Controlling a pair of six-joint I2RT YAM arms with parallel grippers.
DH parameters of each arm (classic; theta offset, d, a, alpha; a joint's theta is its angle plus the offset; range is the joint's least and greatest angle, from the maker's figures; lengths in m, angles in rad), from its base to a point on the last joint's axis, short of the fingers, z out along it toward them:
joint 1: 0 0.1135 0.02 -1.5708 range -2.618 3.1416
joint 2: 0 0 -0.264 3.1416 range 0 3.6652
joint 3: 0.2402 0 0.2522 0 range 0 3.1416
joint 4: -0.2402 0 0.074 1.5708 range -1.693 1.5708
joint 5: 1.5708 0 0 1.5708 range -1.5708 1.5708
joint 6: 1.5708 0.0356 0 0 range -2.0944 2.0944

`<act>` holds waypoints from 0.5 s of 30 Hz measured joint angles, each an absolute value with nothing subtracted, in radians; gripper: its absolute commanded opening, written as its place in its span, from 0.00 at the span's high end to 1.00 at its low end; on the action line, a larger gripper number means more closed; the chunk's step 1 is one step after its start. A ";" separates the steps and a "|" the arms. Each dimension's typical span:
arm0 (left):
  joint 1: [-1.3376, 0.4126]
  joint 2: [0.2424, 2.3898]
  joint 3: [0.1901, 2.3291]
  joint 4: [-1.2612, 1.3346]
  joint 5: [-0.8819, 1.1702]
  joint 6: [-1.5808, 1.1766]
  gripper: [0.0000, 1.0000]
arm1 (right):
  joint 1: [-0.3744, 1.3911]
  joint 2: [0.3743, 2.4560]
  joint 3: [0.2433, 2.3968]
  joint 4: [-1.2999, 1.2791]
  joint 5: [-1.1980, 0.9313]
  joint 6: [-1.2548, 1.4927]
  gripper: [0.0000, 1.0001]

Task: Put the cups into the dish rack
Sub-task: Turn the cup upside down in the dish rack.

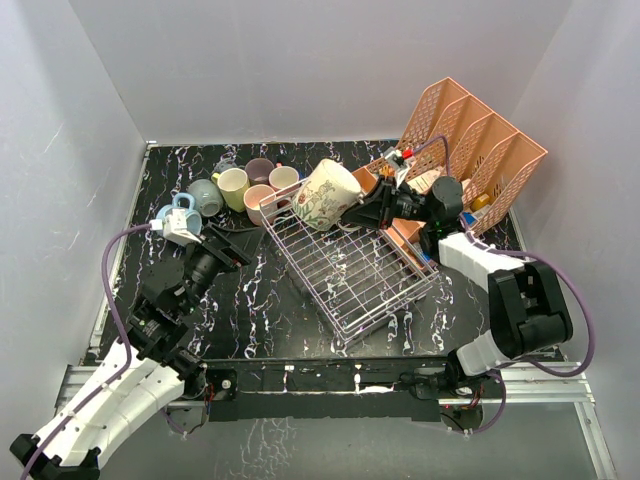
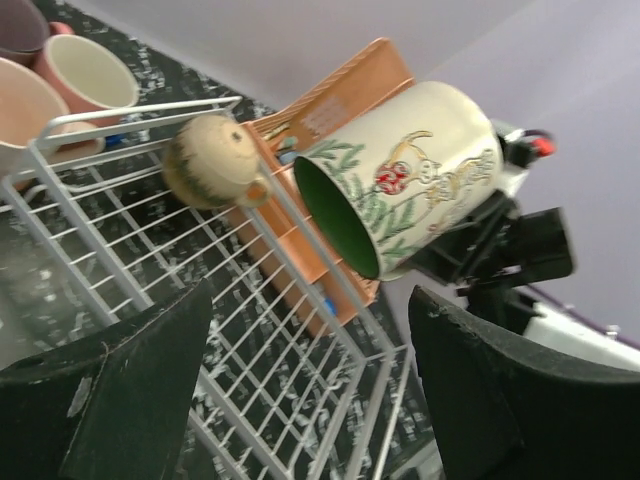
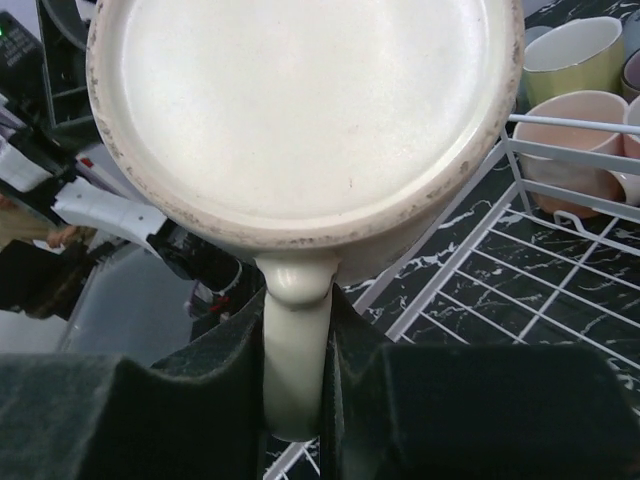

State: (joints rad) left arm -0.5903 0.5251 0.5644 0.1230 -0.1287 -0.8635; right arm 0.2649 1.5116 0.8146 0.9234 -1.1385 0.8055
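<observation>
My right gripper (image 3: 295, 385) pinches the handle (image 3: 293, 320) of the floral mug (image 1: 328, 193) and holds it tilted over the far end of the rack (image 1: 304, 275). My left gripper (image 2: 310, 340) is spread wide and empty, just beside the rack's left side. One other cup is already in the rack, at its far end; the rest sit grouped on the counter (image 1: 250, 300) by the rack's far-left corner.

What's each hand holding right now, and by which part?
The right hand pinches the floral mug by its handle; the left hand is open and holds nothing.
</observation>
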 measured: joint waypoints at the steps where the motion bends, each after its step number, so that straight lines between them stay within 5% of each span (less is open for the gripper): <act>1: -0.590 0.529 0.580 0.083 -0.134 -0.838 0.22 | 0.255 1.500 0.815 0.894 -1.154 0.768 0.92; 15: -0.590 0.547 0.640 -0.147 -0.204 -0.648 0.22 | 0.171 1.439 0.934 0.082 -1.109 -0.038 0.92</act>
